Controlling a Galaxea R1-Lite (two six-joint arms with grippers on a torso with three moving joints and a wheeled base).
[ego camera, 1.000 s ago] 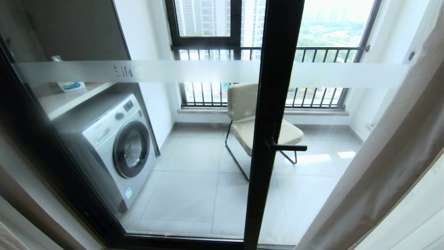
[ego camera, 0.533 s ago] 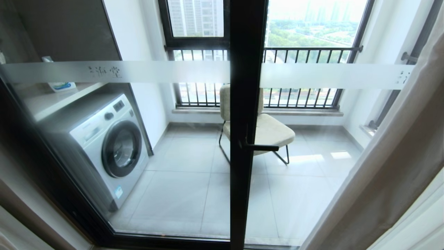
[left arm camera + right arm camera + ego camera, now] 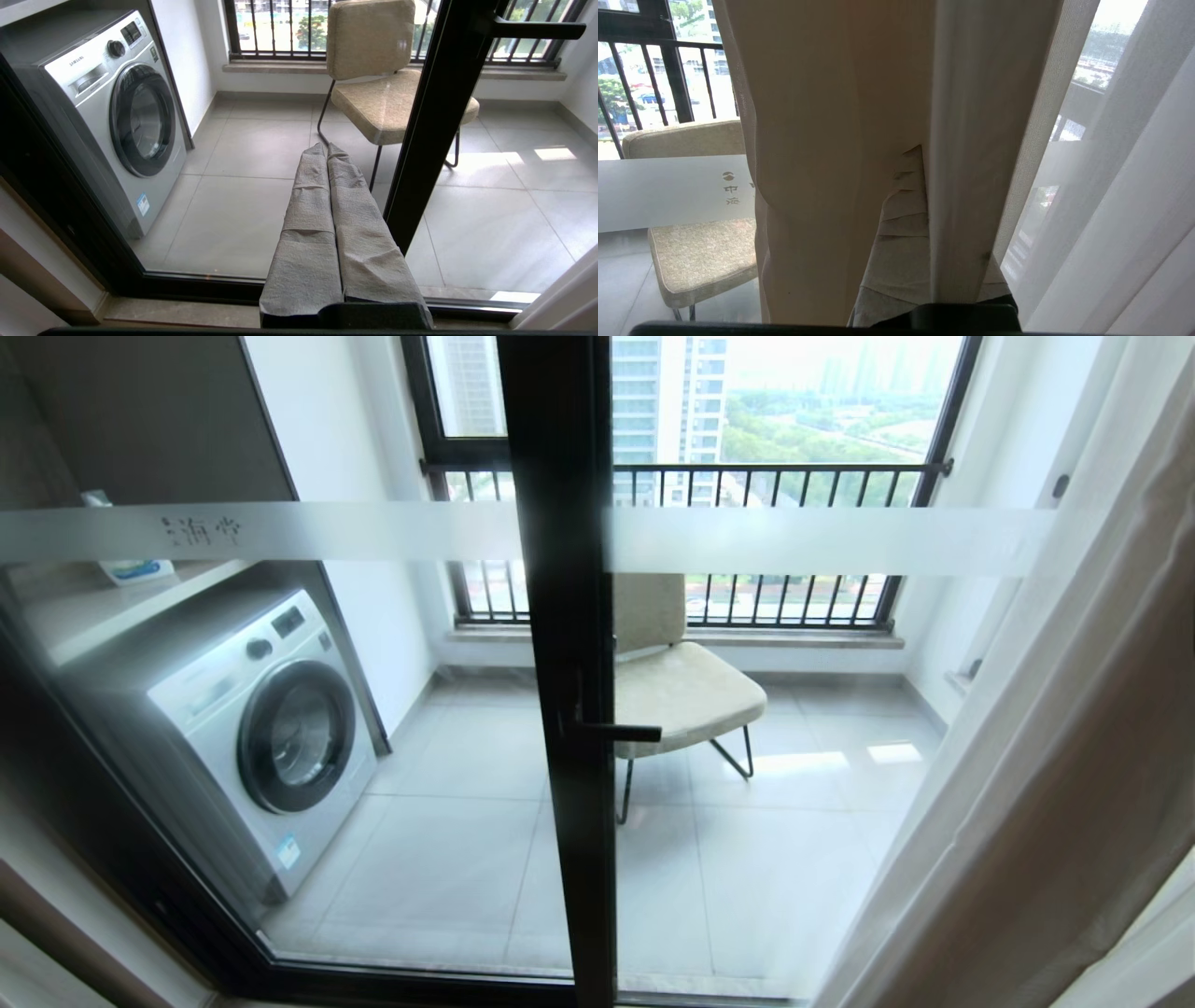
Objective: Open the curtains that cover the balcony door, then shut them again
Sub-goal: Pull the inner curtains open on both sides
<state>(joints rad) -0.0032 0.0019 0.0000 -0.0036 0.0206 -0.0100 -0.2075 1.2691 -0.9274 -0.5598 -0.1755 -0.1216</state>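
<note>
Curtains [image 3: 1055, 784] are hanging bunched at the right edge of the head view, one beige drape with white sheer beside it, leaving the balcony door [image 3: 560, 663] uncovered: two glass panes showing, split by one black upright. Right gripper [image 3: 920, 186] is sitting pinched shut on the curtains, a fold running between its two wrapped fingers. Left gripper [image 3: 327, 154] is idling closed and empty, facing the glass. One washing machine [image 3: 252, 728] and one chair [image 3: 681, 681] are standing beyond.
</note>
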